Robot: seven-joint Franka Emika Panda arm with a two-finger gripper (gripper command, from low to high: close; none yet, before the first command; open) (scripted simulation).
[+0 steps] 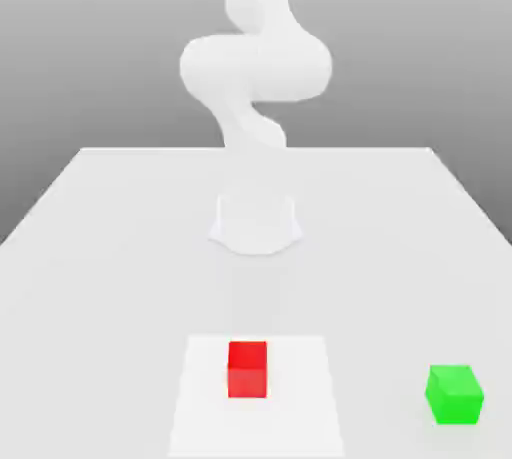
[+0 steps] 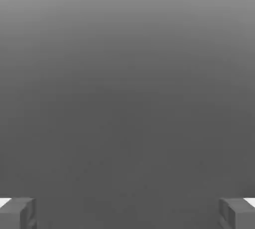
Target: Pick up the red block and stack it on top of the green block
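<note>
Exterior view: I see the small bright red cube (image 1: 247, 368) on a pale square patch (image 1: 300, 397) of the white table (image 1: 100, 247) (green cube (image 1: 456, 393) well apart, toward the view's right). My end effector (image 2: 127, 213) is spread wide, holding nothing.

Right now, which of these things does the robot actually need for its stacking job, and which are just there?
Needed for the job:
red block
green block
gripper, open, nothing between its fingers

Just there:
white table
paler square patch under the red block
</note>
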